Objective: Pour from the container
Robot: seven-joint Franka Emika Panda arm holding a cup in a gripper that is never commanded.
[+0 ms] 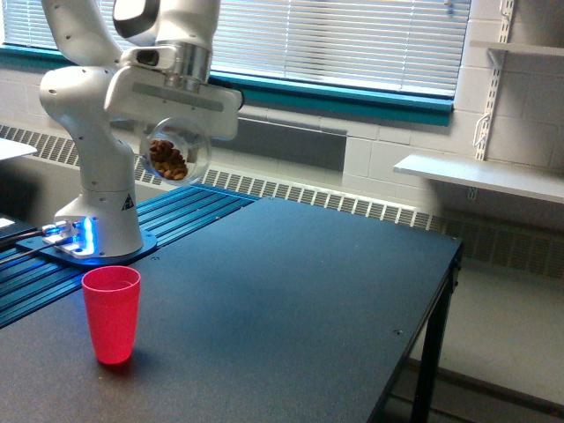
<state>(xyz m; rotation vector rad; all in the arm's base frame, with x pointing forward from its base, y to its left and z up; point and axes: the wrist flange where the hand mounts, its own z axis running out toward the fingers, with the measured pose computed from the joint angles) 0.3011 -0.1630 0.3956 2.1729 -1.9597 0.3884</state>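
Observation:
The container (174,156), a small clear plastic cup with brown bits inside, hangs in the air tipped on its side, its round mouth facing the camera. My gripper (174,139) is shut on it from above, the fingers mostly hidden behind the cup and under the white hand. A red plastic cup (112,314) stands upright and open on the dark table, below the container and a little toward the exterior view's left. The container is well above the red cup's rim.
The arm's white base (95,231) with blue lights stands on blue ribbed rails (185,210) at the exterior view's left. The dark table (291,326) ends at an edge on the right. A white shelf (480,174) juts from the back wall.

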